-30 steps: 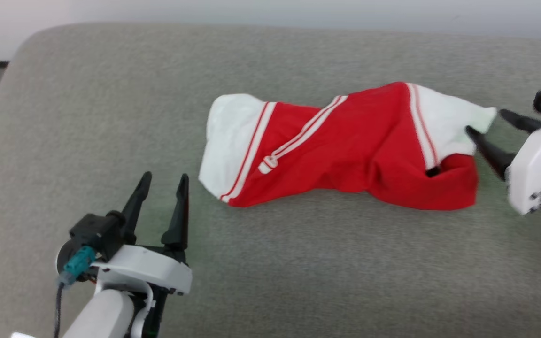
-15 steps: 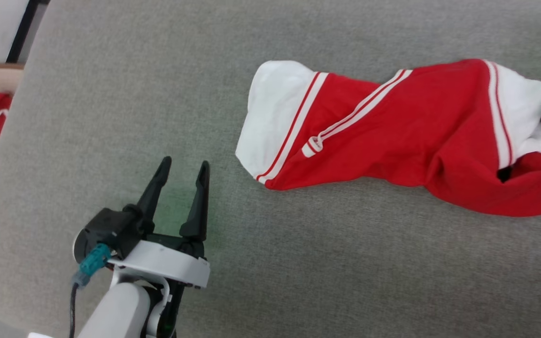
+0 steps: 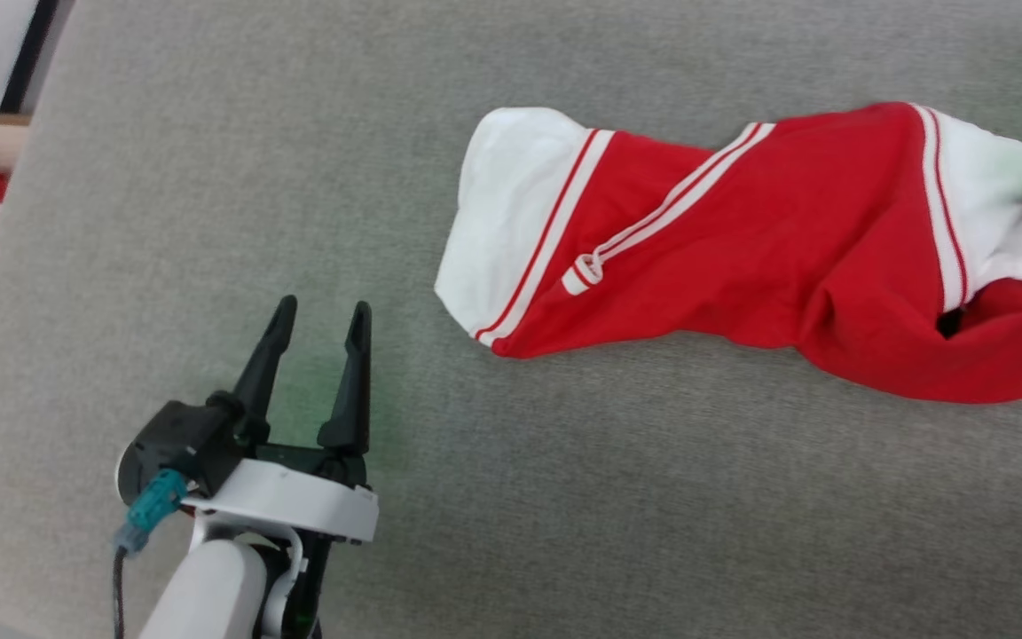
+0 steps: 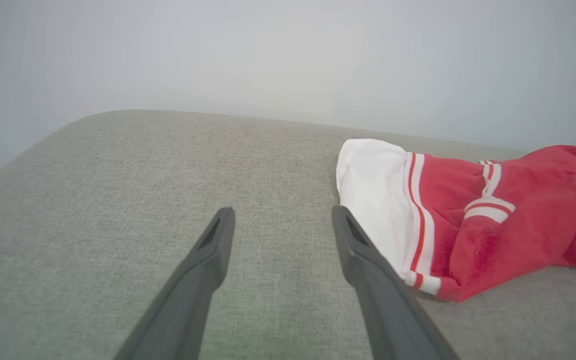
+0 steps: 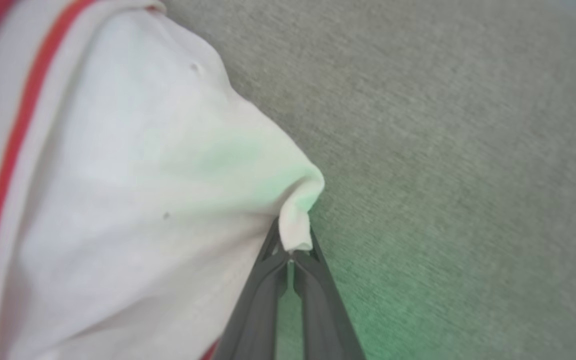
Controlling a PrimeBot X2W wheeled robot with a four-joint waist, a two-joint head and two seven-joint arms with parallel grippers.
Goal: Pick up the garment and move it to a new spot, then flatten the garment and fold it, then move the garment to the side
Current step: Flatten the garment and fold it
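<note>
One step only of the task is begun, as I judge it. The left gripper (image 3: 323, 306) hovers with its two dark fingers spread and holds nothing. The garment (image 3: 742, 248) lies to the right of it and a little ahead, near but not touching. It rests crumpled and twisted on the padded grey surface (image 3: 209, 177), not lifted. At the garment's far right end the right gripper (image 5: 289, 250) has its fingers pressed together on a small corner of white cloth. The lifting, the move to a new spot, the flattening, the folding and the putting aside are all left to do.

The surface is a matte woven upholstery with a fine grain, and its corner to the left of the left gripper is rounded. The fingers of the left gripper are long and smooth and taper to narrow tips.

The garment looks like a soft, thin knit. Its end nearest the left gripper is a puffed white panel (image 4: 373, 200) edged with thin red and white stripes. Then comes the bright red body, which is creased, with a slanted double white stripe (image 3: 680, 209). At the right there is a second white panel (image 3: 990, 204). The corner pinched by the right gripper is bunched into a small fold, and the cloth spreads away from it, low on the surface.
</note>
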